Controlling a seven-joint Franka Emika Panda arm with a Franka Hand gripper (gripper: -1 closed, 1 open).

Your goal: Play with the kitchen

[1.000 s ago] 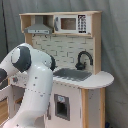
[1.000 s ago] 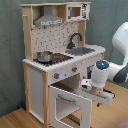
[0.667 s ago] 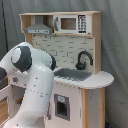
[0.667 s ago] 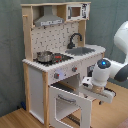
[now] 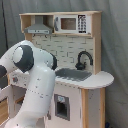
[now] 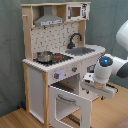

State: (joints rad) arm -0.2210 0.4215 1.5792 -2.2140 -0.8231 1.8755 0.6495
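White and light wood: the kitchen [image 6: 55, 65] stands against the grey backdrop in both exterior views, hood and microwave [image 6: 77, 11] up top, sink [image 6: 84, 50] and black faucet [image 6: 75, 39] on the counter.
Oven door: I see it [image 6: 70, 104] swung open in the second exterior view, as it was a second ago.
Stovetop: a small metal pot [image 6: 44, 56] sits on the burners.
Arm change: I read only a slight drift of my wrist toward the counter's front edge over the last second.
Gripper: mine [image 6: 96, 84] hangs just beside the knob panel; I cannot tell how its fingers stand.
Meaning: I judge I am lining up on a knob or the door, no contact yet.
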